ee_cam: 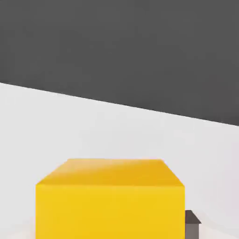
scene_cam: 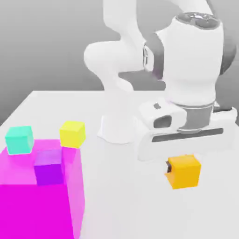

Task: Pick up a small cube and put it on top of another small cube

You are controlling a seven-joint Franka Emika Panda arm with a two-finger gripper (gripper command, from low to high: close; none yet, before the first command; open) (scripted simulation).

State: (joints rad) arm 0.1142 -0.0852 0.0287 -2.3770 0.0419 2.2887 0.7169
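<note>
The small cube (scene_cam: pixel 185 172), plain orange-amber, sits right under the white hand at the exterior view's right, low over the white table (scene_cam: pixel 121 196). My gripper (scene_cam: pixel 183 169) is shut on it, and one dark fingertip (scene_cam: pixel 167 168) shows against the cube's side. In the hand view the same small cube (ee_cam: pixel 110 200) is very close, with a dark finger (ee_cam: pixel 192 224) beside its edge. A paler lemon-yellow cube (scene_cam: pixel 72 134) rests on a magenta block at the exterior view's left, apart from the gripper.
A large magenta block (scene_cam: pixel 28 205) stands at the exterior view's lower left, with a purple cube (scene_cam: pixel 49 167) on top of it. A teal cube (scene_cam: pixel 19 139) lies on top of the block. The arm's white base (scene_cam: pixel 116 126) rises mid-table.
</note>
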